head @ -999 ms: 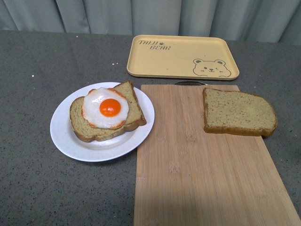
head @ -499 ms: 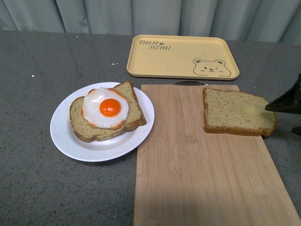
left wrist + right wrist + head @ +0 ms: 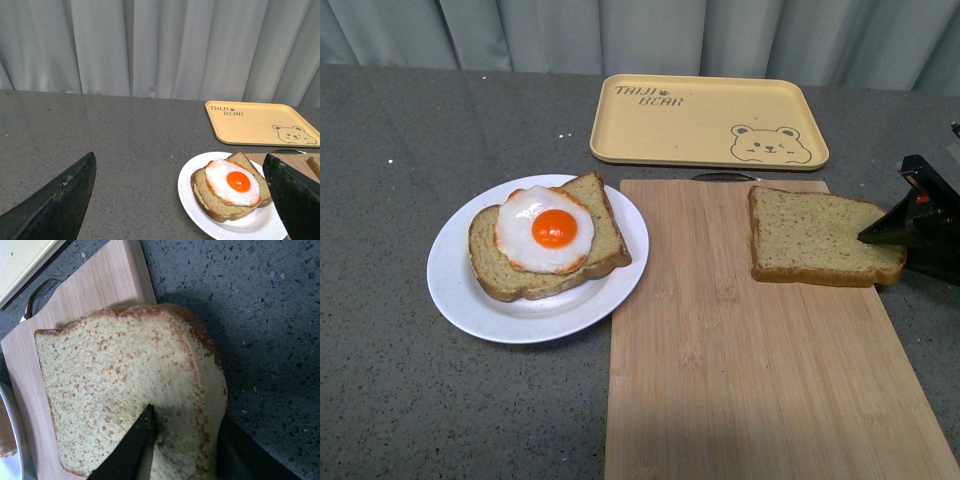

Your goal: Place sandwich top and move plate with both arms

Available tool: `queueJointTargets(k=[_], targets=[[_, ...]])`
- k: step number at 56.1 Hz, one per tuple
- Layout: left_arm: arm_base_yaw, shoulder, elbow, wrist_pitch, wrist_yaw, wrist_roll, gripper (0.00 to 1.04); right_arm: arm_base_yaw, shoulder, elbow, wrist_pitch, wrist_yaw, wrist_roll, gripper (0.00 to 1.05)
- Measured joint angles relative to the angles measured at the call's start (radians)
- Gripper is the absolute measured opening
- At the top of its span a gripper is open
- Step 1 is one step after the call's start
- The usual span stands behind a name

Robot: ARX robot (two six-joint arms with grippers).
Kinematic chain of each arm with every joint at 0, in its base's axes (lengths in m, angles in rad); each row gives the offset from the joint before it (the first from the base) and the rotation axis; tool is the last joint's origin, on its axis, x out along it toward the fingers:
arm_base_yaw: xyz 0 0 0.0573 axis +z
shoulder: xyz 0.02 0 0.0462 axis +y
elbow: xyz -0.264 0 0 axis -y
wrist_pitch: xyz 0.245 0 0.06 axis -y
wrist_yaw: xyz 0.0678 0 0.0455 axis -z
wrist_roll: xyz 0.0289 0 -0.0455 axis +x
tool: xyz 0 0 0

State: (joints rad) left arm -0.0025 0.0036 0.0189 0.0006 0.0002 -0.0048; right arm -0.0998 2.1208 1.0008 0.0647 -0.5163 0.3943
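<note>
The sandwich top (image 3: 810, 247) lies on the right part of the wooden cutting board (image 3: 740, 370). My right gripper (image 3: 875, 258) is open and straddles the slice's rounded right end. In the right wrist view one finger (image 3: 132, 447) lies over the slice (image 3: 110, 375) and the other sits outside the crust. The white plate (image 3: 455, 290) stands left of the board and holds a bread slice with a fried egg (image 3: 545, 232). My left gripper (image 3: 178, 159) is open and empty, above the table on the near left of the plate (image 3: 197, 217). It is out of the front view.
A yellow tray with a bear drawing (image 3: 705, 120) lies behind the board, and also shows in the left wrist view (image 3: 260, 122). The plate's rim touches the board's left edge. Grey curtains hang behind the dark speckled table (image 3: 400, 150).
My right gripper came in from the right edge and moved left onto the plain slice's rounded end. The slice shifted slightly left. Plate and egg slice stayed put.
</note>
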Motion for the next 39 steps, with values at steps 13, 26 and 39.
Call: queueJointTargets(k=[13, 26, 39], targets=[[0.0, 0.0, 0.0, 0.0, 0.0, 0.0, 0.98, 0.008, -0.043, -0.033, 0.027, -0.019, 0.031, 0.03], [0.0, 0.0, 0.0, 0.0, 0.0, 0.0, 0.98, 0.064, -0.209, -0.125, 0.209, -0.14, 0.15, 0.03], [0.0, 0.0, 0.0, 0.0, 0.0, 0.0, 0.98, 0.229, -0.235, -0.131, 0.362, -0.19, 0.272, 0.03]])
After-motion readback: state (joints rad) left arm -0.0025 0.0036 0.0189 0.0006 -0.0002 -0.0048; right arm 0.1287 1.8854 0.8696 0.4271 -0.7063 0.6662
